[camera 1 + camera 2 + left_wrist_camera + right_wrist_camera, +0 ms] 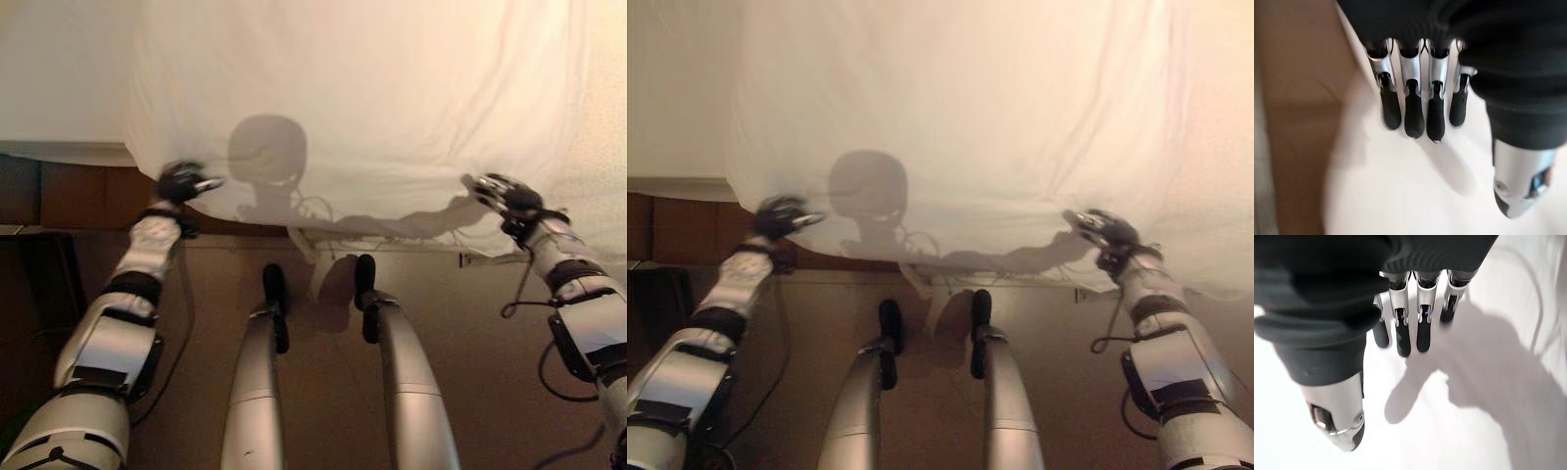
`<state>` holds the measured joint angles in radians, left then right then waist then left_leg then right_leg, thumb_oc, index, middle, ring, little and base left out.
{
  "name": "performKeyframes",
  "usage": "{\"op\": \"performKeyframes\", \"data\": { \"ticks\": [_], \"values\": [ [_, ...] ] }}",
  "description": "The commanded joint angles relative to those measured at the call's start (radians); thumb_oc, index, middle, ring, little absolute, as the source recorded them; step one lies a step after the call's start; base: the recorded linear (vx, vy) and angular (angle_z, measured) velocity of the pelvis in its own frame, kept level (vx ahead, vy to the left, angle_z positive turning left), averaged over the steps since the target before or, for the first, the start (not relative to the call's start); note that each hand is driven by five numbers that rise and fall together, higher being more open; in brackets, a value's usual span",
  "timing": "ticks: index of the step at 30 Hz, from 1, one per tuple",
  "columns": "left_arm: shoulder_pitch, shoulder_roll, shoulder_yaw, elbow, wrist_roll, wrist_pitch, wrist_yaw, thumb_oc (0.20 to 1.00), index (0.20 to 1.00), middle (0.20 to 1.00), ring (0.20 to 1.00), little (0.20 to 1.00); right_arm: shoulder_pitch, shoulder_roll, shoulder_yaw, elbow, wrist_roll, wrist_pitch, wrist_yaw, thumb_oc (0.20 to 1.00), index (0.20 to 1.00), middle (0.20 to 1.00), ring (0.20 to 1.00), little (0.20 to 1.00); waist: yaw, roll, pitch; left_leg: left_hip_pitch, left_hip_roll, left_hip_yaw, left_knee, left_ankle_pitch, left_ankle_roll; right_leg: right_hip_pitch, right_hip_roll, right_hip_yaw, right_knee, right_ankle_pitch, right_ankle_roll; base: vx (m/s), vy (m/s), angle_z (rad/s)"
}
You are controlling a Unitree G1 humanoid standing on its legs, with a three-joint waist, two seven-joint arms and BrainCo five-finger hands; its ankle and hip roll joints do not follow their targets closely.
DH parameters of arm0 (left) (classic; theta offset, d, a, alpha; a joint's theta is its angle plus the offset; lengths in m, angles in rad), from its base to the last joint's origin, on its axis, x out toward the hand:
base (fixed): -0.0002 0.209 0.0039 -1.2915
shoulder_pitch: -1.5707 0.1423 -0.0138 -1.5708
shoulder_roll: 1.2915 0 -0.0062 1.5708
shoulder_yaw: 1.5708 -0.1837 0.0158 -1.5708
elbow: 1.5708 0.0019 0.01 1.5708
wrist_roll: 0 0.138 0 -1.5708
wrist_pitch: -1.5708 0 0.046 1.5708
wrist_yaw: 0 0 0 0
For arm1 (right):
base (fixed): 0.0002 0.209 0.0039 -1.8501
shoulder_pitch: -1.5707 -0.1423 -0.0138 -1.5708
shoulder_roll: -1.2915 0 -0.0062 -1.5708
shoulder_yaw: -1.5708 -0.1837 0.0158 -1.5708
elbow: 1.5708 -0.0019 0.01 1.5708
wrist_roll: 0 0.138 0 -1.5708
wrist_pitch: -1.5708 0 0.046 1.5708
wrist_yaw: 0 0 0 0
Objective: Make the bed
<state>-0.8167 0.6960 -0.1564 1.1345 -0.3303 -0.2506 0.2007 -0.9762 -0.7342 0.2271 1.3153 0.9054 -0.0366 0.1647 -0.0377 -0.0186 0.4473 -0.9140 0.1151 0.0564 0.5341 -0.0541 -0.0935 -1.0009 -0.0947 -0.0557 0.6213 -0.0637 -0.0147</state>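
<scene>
1. Two hands met the near edge of the white sheet [362,108] in the left eye view: the left hand [181,182] at its left hanging corner, the right hand [505,194] further along the hem. The sheet lay spread over the bed with soft creases, its hem draped over the side above the floor [323,392].
2. The right eye view showed the same: cover largely laid out, edge sagging unevenly between the hands, so I judged the spreading mostly done and the smoothing and squaring of the hem left.
3. In the left wrist view, the fingers [1415,110] hung fairly straight over the cloth, thumb apart, clasping nothing.
4. In the right wrist view, the fingers [1405,333] were likewise loosely extended above the sheet, holding nothing.
</scene>
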Motion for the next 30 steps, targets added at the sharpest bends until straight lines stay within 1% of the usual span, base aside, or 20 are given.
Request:
{"op": "performKeyframes", "data": {
  "ticks": [1,2,3,5,9,12,14,17,19,20,21,22,23,24,28,30],
  "values": [
    [0.017,0.009,0.022,0.042,0.003,-0.011,0.085,1.000,1.000,1.000,1.000,1.000,0.006,-0.006,-0.020,0.001,-0.012,-0.049,-0.019,1.000,1.000,1.000,1.000,1.000,0.003,0.021,-0.039,-0.007,0.035,-0.033,-0.039,0.045,-0.042,0.049,-0.049,0.039,-0.068,0.004,0.138,0.03,-0.022,0.03],
    [0.060,0.020,0.060,0.044,0.015,-0.013,0.112,1.000,1.000,1.000,1.000,1.000,0.037,-0.020,-0.047,0.002,-0.010,-0.054,-0.018,1.000,1.000,1.000,1.000,1.000,0.005,0.022,-0.039,0.011,0.033,-0.032,-0.064,0.051,-0.042,0.063,-0.050,0.036,-0.085,0.009,0.141,0.02,-0.011,0.07],
    [0.062,0.020,0.061,0.043,0.016,-0.012,0.112,1.000,1.000,1.000,1.000,1.000,0.039,-0.019,-0.047,0.001,-0.011,-0.054,-0.018,1.000,1.000,1.000,1.000,1.000,0.004,0.021,-0.039,0.013,0.033,-0.032,-0.067,0.052,-0.042,0.065,-0.050,0.036,-0.087,0.010,0.141,0.02,-0.014,0.08],
    [0.106,0.027,0.097,0.046,0.035,-0.007,0.142,1.000,1.000,1.000,1.000,1.000,0.064,-0.023,-0.066,-0.009,-0.009,-0.058,-0.026,1.000,1.000,1.000,1.000,1.000,0.003,0.019,-0.039,0.033,0.033,-0.028,-0.091,0.059,-0.044,0.085,-0.048,0.035,-0.106,0.015,0.142,0.01,0.002,0.05],
    [0.192,0.041,0.181,0.063,0.051,0.001,0.229,1.000,1.000,1.000,1.000,1.000,0.114,-0.021,-0.106,-0.027,-0.005,-0.064,-0.055,1.000,1.000,1.000,1.000,1.000,0.006,0.016,-0.040,0.085,0.031,-0.024,-0.145,0.078,-0.051,0.128,-0.046,0.032,-0.140,0.022,0.144,0.00,0.000,0.00],
    [0.238,0.026,0.215,0.071,0.063,0.024,0.290,1.000,1.000,1.000,1.000,1.000,0.148,-0.010,-0.130,-0.038,-0.004,-0.068,-0.084,1.000,1.000,1.000,1.000,1.000,0.008,0.015,-0.038,0.125,0.022,-0.024,-0.185,0.096,-0.056,0.170,-0.048,0.028,-0.170,0.030,0.147,0.02,-0.002,0.03],
    [0.264,0.003,0.228,0.091,0.060,0.039,0.294,1.000,1.000,1.000,1.000,1.000,0.179,0.009,-0.142,-0.042,-0.005,-0.071,-0.092,1.000,1.000,1.000,1.000,1.000,0.007,0.017,-0.039,0.175,0.017,-0.025,-0.234,0.114,-0.059,0.215,-0.049,0.022,-0.201,0.036,0.151,0.04,-0.002,0.05],
    [0.306,-0.064,0.216,0.094,0.066,0.054,0.267,1.000,1.000,1.000,1.000,1.000,0.241,0.066,-0.159,-0.051,-0.003,-0.077,-0.083,1.000,1.000,1.000,1.000,1.000,0.011,0.021,-0.046,0.253,0.004,-0.029,-0.288,0.128,-0.052,0.293,-0.050,0.014,-0.244,0.047,0.155,0.05,0.008,0.06],
    [0.343,-0.118,0.199,0.091,0.070,0.057,0.223,1.000,1.000,1.000,1.000,1.000,0.294,0.104,-0.177,-0.071,-0.004,-0.085,-0.070,1.000,1.000,1.000,1.000,1.000,0.011,0.023,-0.054,0.316,-0.002,-0.031,-0.326,0.133,-0.045,0.354,-0.051,0.012,-0.280,0.056,0.158,0.08,0.013,0.05],
    [0.361,-0.151,0.167,0.086,0.088,0.060,0.187,1.000,1.000,1.000,1.000,1.000,0.337,0.149,-0.169,-0.094,-0.021,-0.092,-0.067,1.000,1.000,1.000,1.000,1.000,0.011,0.023,-0.059,0.359,-0.003,-0.029,-0.351,0.136,-0.040,0.402,-0.050,0.012,-0.309,0.061,0.159,0.09,0.023,0.05],
    [0.372,-0.176,0.145,0.078,0.096,0.055,0.139,1.000,1.000,1.000,1.000,1.000,0.367,0.169,-0.170,-0.112,-0.031,-0.100,-0.058,1.000,1.000,1.000,1.000,1.000,0.008,0.022,-0.069,0.387,-0.003,-0.029,-0.368,0.139,-0.038,0.425,-0.049,0.012,-0.321,0.066,0.160,0.09,0.014,0.03],
    [0.379,-0.194,0.141,0.076,0.087,0.055,0.128,1.000,1.000,1.000,1.000,1.000,0.394,0.181,-0.176,-0.122,-0.031,-0.104,-0.056,1.000,1.000,1.000,1.000,1.000,0.009,0.020,-0.075,0.412,-0.004,-0.029,-0.382,0.142,-0.036,0.453,-0.049,0.011,-0.337,0.069,0.160,0.09,0.024,-0.01],
    [0.400,-0.236,0.112,0.063,0.083,0.054,0.079,1.000,1.000,1.000,1.000,1.000,0.428,0.205,-0.178,-0.129,-0.043,-0.109,-0.054,1.000,1.000,1.000,1.000,1.000,0.009,0.022,-0.079,0.458,-0.005,-0.028,-0.415,0.147,-0.033,0.500,-0.046,0.010,-0.369,0.074,0.161,0.10,0.035,-0.01],
    [0.415,-0.261,0.098,0.061,0.072,0.051,0.040,1.000,1.000,1.000,1.000,1.000,0.456,0.220,-0.179,-0.131,-0.061,-0.115,-0.053,1.000,1.000,1.000,1.000,1.000,0.008,0.025,-0.088,0.488,-0.006,-0.025,-0.433,0.152,-0.031,0.529,-0.048,0.008,-0.388,0.080,0.163,0.11,0.053,-0.02],
    [0.458,-0.363,0.028,0.075,0.051,0.051,-0.079,1.000,1.000,1.000,1.000,1.000,0.554,0.313,-0.191,-0.111,-0.108,-0.128,-0.059,1.000,1.000,1.000,1.000,1.000,-0.002,0.029,-0.137,0.603,-0.004,-0.016,-0.505,0.159,-0.022,0.652,-0.046,0.005,-0.465,0.093,0.167,0.11,0.053,-0.03],
    [0.480,-0.402,-0.005,0.099,0.047,0.057,-0.140,1.000,1.000,1.000,1.000,1.000,0.602,0.359,-0.171,-0.100,-0.169,-0.132,-0.065,1.000,1.000,1.000,1.000,1.000,-0.009,0.029,-0.166,0.663,-0.001,-0.014,-0.549,0.166,-0.020,0.707,-0.046,0.010,-0.507,0.106,0.170,0.11,0.049,-0.04]
  ]
}}
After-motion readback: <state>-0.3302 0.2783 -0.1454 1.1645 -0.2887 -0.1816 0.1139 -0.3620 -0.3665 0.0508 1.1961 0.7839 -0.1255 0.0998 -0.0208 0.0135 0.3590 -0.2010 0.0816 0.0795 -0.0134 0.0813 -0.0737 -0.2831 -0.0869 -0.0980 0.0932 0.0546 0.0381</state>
